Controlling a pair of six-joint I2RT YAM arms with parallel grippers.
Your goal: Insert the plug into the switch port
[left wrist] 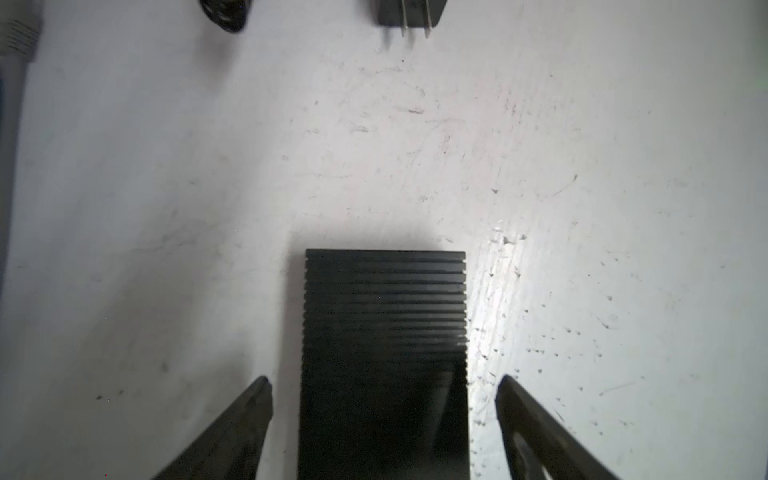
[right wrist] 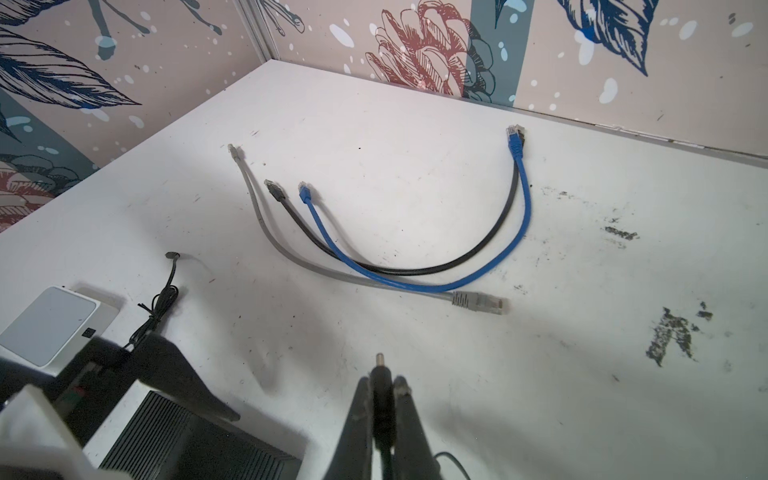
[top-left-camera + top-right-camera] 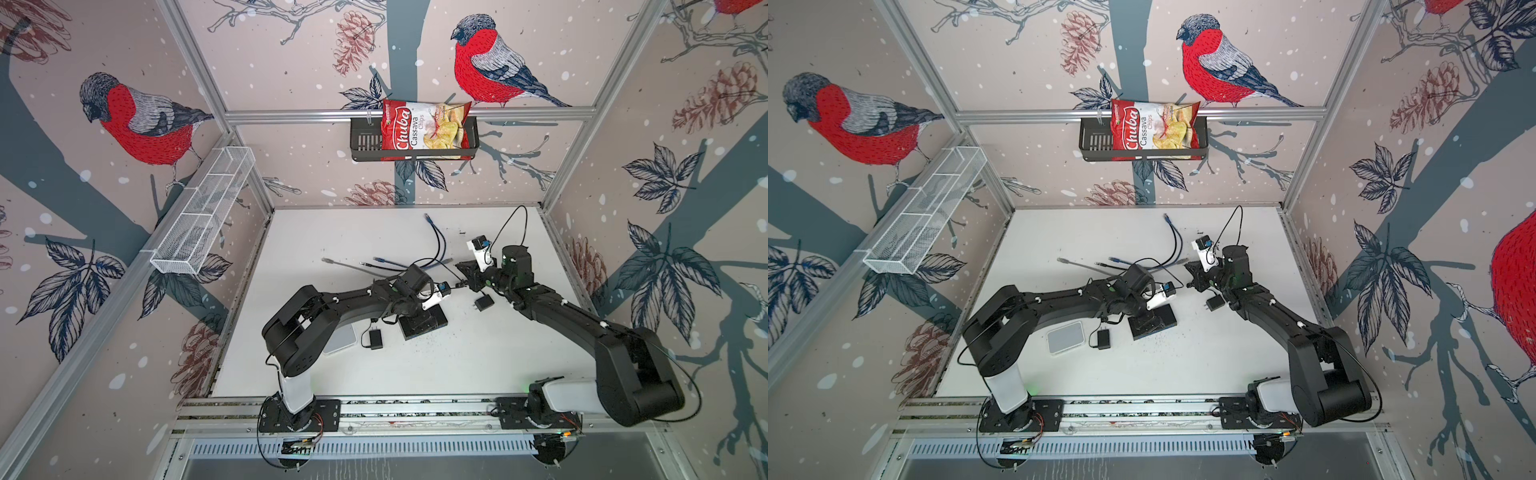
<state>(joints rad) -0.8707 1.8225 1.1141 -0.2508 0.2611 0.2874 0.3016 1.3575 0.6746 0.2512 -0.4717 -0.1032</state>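
Note:
The switch (image 1: 384,332) is a black ribbed box lying flat on the white table (image 1: 166,187), seen in both top views (image 3: 424,324) (image 3: 1152,322). My left gripper (image 1: 384,379) hangs over it, open, one finger on each side with a gap between each finger and the box. Its port is hidden. To the right, my right gripper (image 2: 382,382) is shut on the plug (image 2: 380,368), a black barrel plug whose metal tip pokes out past the fingertips. In a top view this gripper (image 3: 461,284) hovers just right of the left wrist, and the switch's corner (image 2: 187,440) lies a short way off.
A black power adapter (image 3: 482,302) lies under the right arm. Another adapter (image 3: 374,338) with a cord and a white box (image 3: 1066,337) sit left of the switch. Grey, black and blue network cables (image 2: 415,266) lie behind. Walls enclose the table.

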